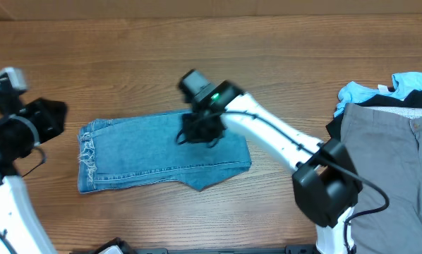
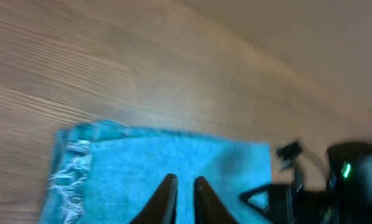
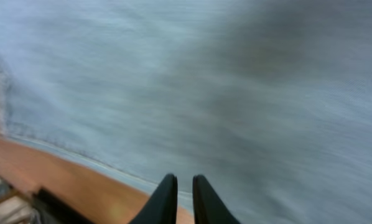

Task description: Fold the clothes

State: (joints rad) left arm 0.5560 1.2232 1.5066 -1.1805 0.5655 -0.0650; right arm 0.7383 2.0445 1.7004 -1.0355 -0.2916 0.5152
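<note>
Overhead: folded light-blue jeans (image 1: pixel 161 152) lie centre-left on the counter (image 1: pixel 267 42), the right gripper (image 1: pixel 197 132) over their right half, the left gripper (image 1: pixel 52 116) apart at left. Both wrist views show jaws nearly together, gripping nothing.

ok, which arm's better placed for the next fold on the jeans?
Probably right. The right gripper is over the folded jeans, right of their middle. The left gripper sits beyond the frayed-hem end, over bare table.
</note>
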